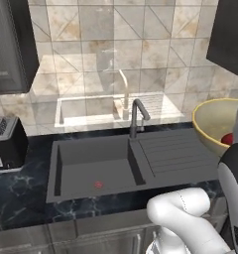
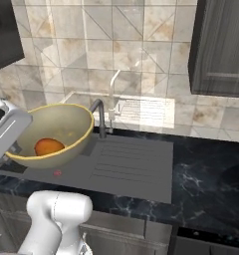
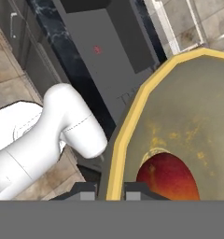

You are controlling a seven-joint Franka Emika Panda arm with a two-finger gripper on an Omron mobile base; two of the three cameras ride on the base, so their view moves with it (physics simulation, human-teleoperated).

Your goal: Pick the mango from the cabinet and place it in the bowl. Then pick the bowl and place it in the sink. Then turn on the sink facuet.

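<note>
Black marbled surface (image 2: pixel 211 164) surrounds the sink (image 1: pixel 98 168); claw (image 3: pixel 109 189) pinches the tilted bowl (image 2: pixel 57 134) rim above the drainboard, so the mango (image 2: pixel 49 147) might roll out.

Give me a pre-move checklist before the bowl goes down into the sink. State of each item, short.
1. Grip on the bowl: ok. The gripper is shut on its rim, one finger on each side of the wall.
2. Mango inside the bowl: ok, it lies at the bottom.
3. Bowl level: not ok. It is tilted in the right base view, so the mango may roll.
4. Sink basin free: ok, nothing lies in it.
5. Bowl over the basin: not ok. In the left base view it hangs over the drainboard side, right of the faucet.
6. Clearance from the faucet: cannot tell; the bowl rim looks close to it in the right base view.
</note>
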